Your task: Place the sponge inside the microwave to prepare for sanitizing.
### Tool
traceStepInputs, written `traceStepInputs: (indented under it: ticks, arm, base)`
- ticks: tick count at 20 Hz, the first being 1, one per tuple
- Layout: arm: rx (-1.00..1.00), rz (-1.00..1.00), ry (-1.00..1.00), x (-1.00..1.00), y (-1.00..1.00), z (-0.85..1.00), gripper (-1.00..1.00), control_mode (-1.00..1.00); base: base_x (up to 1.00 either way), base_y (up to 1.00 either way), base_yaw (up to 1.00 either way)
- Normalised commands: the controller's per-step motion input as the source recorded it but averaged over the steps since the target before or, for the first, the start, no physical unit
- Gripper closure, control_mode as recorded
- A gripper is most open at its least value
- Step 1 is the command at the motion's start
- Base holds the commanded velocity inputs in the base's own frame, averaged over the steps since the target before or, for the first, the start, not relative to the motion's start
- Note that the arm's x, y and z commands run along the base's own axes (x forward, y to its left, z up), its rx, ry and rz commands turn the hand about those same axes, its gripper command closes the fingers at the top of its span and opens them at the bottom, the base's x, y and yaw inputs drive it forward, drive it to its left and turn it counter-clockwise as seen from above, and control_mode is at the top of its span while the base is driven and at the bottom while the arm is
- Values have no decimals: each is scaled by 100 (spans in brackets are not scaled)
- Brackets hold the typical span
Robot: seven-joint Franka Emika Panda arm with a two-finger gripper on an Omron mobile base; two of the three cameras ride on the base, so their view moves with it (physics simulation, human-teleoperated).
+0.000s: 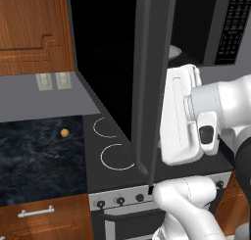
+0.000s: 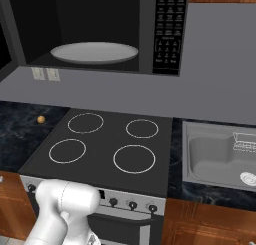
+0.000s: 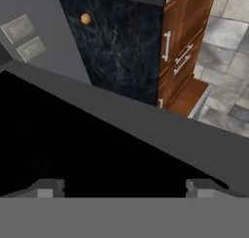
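Note:
The microwave hangs above the stove with its door swung wide to the left. Its white round plate lies bare inside, and the black keypad strip is at its right. The door's black glass faces the left base view, with its grey edge running down the middle. My white hand sits right beside that edge. In the hand view my gripper is open, close against the door's dark glass, with nothing between the fingers. The sponge is on the counter left of the stove.
The small tan sponge lies on the dark stone counter left of the stove. A sink is set in the counter to the right. Wall outlets sit under the wooden cabinet. Wooden drawers are below.

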Motion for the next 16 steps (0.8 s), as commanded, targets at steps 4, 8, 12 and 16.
traceStepInputs:
  ticks: [4, 8, 12, 16]
  arm:
    - [5, 0, 14, 0, 0, -12, -100, -100]
    - [1, 0, 1, 0, 0, -6, -100, -100]
    - [1, 0, 0, 0, -10, -5, -100, -100]
    - [3, 1, -3, 11, -38, -6, -100, -100]
  base:
    - [0, 0, 0]
    - [0, 0, 0]
    - [0, 0, 0]
    - [0, 0, 0]
